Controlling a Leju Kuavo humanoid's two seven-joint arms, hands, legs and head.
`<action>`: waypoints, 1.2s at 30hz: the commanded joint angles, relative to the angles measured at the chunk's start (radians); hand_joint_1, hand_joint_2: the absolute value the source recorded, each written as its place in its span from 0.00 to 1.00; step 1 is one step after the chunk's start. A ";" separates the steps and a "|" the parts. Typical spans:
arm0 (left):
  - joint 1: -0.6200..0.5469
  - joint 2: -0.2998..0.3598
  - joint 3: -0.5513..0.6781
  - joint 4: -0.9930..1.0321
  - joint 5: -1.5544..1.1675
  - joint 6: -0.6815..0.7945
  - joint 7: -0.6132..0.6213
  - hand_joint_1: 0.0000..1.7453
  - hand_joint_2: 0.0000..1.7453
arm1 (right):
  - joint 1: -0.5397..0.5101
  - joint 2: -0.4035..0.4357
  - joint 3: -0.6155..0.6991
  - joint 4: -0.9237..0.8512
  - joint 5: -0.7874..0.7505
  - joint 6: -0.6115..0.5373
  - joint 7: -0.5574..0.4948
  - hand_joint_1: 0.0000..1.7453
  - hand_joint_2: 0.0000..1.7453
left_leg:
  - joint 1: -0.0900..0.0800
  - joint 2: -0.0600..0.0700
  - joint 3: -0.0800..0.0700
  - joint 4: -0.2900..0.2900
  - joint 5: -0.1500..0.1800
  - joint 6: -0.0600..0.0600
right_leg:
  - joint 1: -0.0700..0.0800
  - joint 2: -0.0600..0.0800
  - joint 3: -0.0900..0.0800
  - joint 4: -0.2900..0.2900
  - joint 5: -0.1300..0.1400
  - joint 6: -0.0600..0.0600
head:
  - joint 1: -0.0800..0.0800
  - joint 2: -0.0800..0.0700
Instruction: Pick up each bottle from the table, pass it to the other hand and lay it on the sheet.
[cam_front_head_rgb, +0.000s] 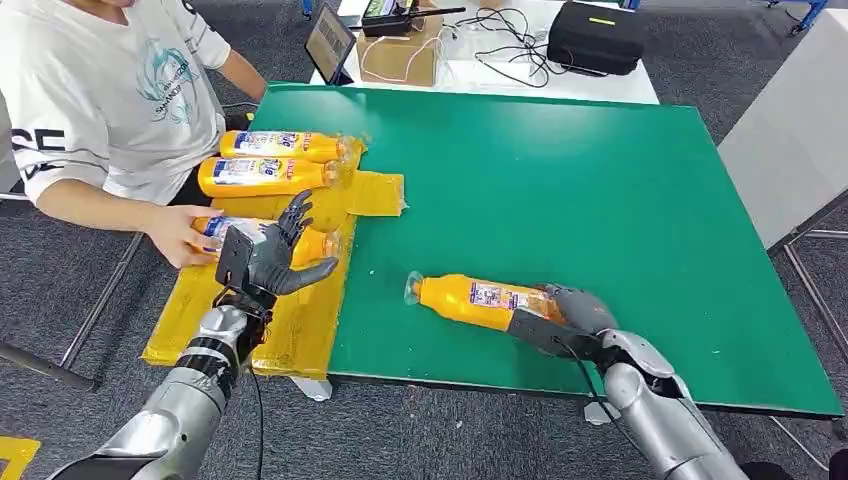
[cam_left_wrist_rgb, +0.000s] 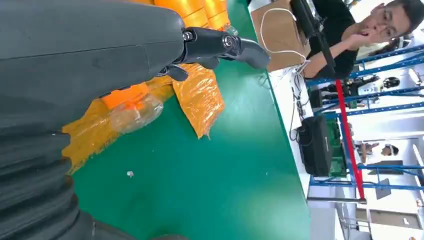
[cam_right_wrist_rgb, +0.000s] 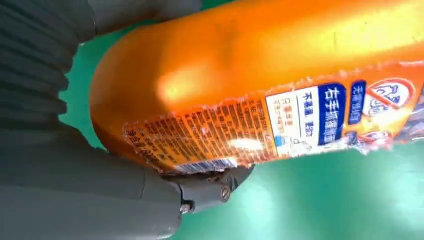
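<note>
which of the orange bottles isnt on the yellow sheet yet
The bottle lying on the bare green table, its base in the right hand. The other three bottles lie on the yellow sheet at the left.

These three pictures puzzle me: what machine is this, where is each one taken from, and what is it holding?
It is a humanoid robot with two silver arms ending in many-fingered hands. The wide picture comes from a camera high on its body, looking down at a green table. The other two come from cameras at its wrists, so they look turned and very close.

The right hand grips an orange bottle at its base end; the bottle lies on its side on the table. The right wrist view shows that same bottle up close.

The left hand holds nothing, fingers spread, over a yellow sheet. Three more orange bottles lie there, and a person's hand touches the nearest one.
</note>
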 joint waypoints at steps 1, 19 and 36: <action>-0.048 -0.033 -0.027 0.062 0.058 0.051 0.039 0.00 1.00 | 0.060 0.257 -0.164 0.041 -0.095 -0.255 -0.103 1.00 1.00 | 0.002 0.002 0.003 -0.001 -0.001 -0.002 | 0.002 0.001 0.003 -0.001 -0.001 -0.002 | 0.000 0.000; -0.031 -0.056 -0.110 0.060 0.257 -0.110 0.162 0.00 1.00 | -0.078 0.446 -0.127 0.219 -0.288 -0.386 -0.254 1.00 1.00 | 0.001 0.003 0.001 0.000 -0.002 -0.002 | 0.001 0.003 0.001 0.001 -0.001 -0.002 | 0.000 0.000; 0.004 -0.085 -0.223 -0.078 0.379 -0.210 0.233 0.00 1.00 | -0.121 0.540 -0.023 0.415 -0.284 -0.350 -0.274 1.00 1.00 | 0.002 0.002 0.002 0.001 -0.002 -0.002 | 0.002 0.001 0.002 0.001 -0.002 -0.003 | 0.000 0.000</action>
